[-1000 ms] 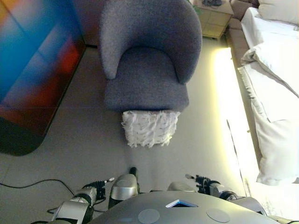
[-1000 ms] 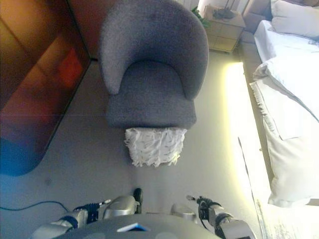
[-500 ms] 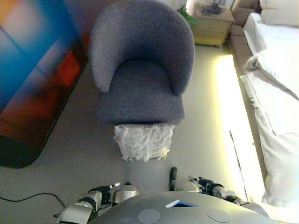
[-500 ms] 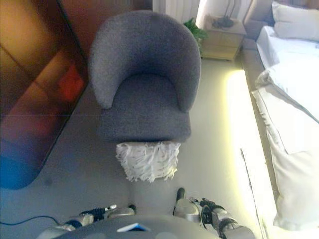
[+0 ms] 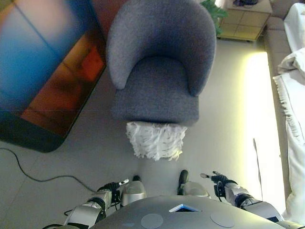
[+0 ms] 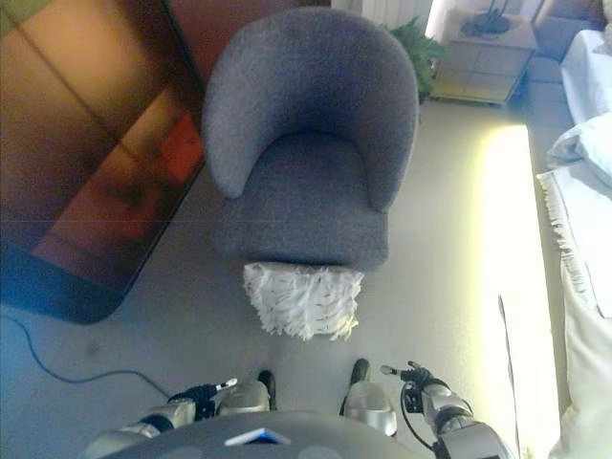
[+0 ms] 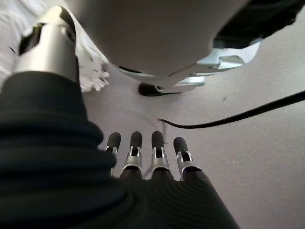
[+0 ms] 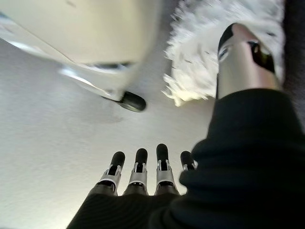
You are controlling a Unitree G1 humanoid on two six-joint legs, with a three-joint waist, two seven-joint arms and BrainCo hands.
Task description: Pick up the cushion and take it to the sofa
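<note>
A white shaggy cushion [image 5: 155,140] leans on the floor against the front of a grey tub armchair [image 5: 159,62]. The cushion also shows in the right wrist view [image 8: 214,52] and at the edge of the left wrist view [image 7: 93,76]. My left hand [image 5: 114,187] hangs low at the lower left, well short of the cushion, fingers [image 7: 143,152] straight and empty. My right hand [image 5: 217,180] hangs at the lower right, fingers [image 8: 147,167] straight, holding nothing. Neither hand touches the cushion.
A large dark glossy panel [image 5: 43,71] lies to the left of the armchair. A bed with white linen [image 5: 293,95] runs along the right edge. A wooden nightstand [image 5: 245,19] and a green plant [image 5: 212,9] stand behind the armchair. Pale floor lies between me and the cushion.
The whole picture has shifted, so the camera moved; the bed now shows less at the right. Both hands stay low and empty. The cushion has not moved.
</note>
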